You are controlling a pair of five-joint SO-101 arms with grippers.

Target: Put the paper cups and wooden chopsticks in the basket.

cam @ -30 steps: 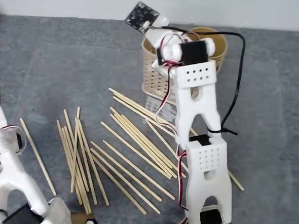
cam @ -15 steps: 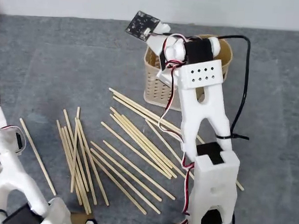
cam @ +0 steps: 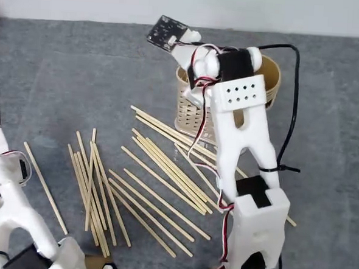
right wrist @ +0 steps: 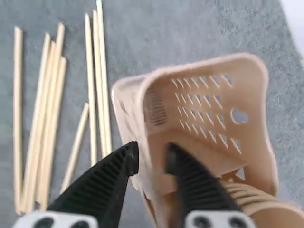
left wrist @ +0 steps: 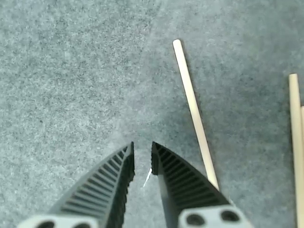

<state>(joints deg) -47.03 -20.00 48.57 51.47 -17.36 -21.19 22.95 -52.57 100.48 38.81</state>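
The right gripper (right wrist: 151, 151) is opening at the wall of the beige perforated plastic basket (right wrist: 204, 109), one finger inside and one outside. The basket sits tilted at the far side of the grey table (cam: 80, 67). A stack of brown paper cups (cam: 271, 70) lies in the basket. Many pale wooden chopsticks (cam: 158, 176) lie scattered flat on the table between the two arms. The left gripper (left wrist: 142, 147) hangs low over the table, its fingers a narrow gap apart and holding nothing, just beside a single wooden chopstick (left wrist: 194, 109).
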